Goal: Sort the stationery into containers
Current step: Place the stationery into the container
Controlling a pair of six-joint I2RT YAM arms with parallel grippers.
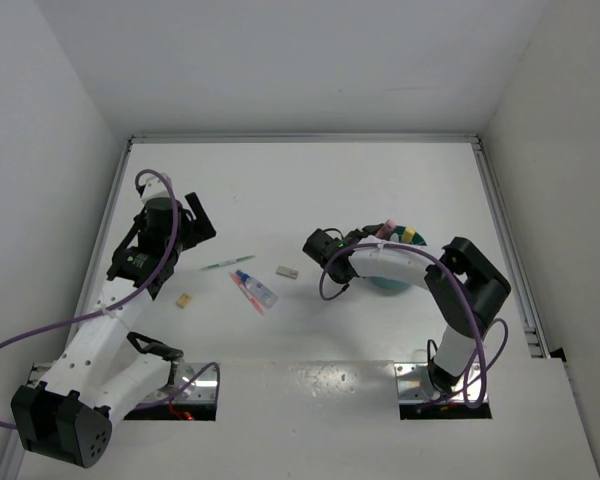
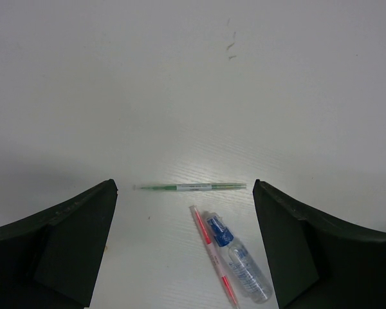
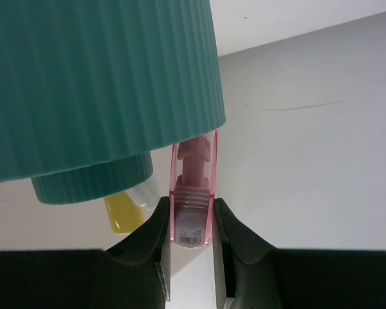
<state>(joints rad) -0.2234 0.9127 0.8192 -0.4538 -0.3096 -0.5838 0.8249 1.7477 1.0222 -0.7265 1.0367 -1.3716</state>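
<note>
My right gripper (image 3: 192, 222) is shut on a pink marker (image 3: 193, 193) whose far end goes behind the ribbed wall of the round teal tub (image 3: 96, 77). A yellow marker (image 3: 123, 214) shows beside it. From above, the right gripper (image 1: 373, 236) holds the pink marker (image 1: 388, 227) at the tub (image 1: 388, 284), which the arm mostly hides. My left gripper (image 2: 183, 188) is open and empty above a thin green pen (image 2: 190, 187), a clear-blue tube (image 2: 239, 259) and a thin red pen (image 2: 213, 254). From above, the left gripper (image 1: 196, 222) is left of the green pen (image 1: 227, 263).
A grey eraser block (image 1: 287, 270) lies right of the clear-blue tube (image 1: 256, 288). A tiny yellow piece (image 1: 183, 300) lies left of it. A yellow marker (image 1: 409, 236) stands in the tub. White walls enclose the table on three sides.
</note>
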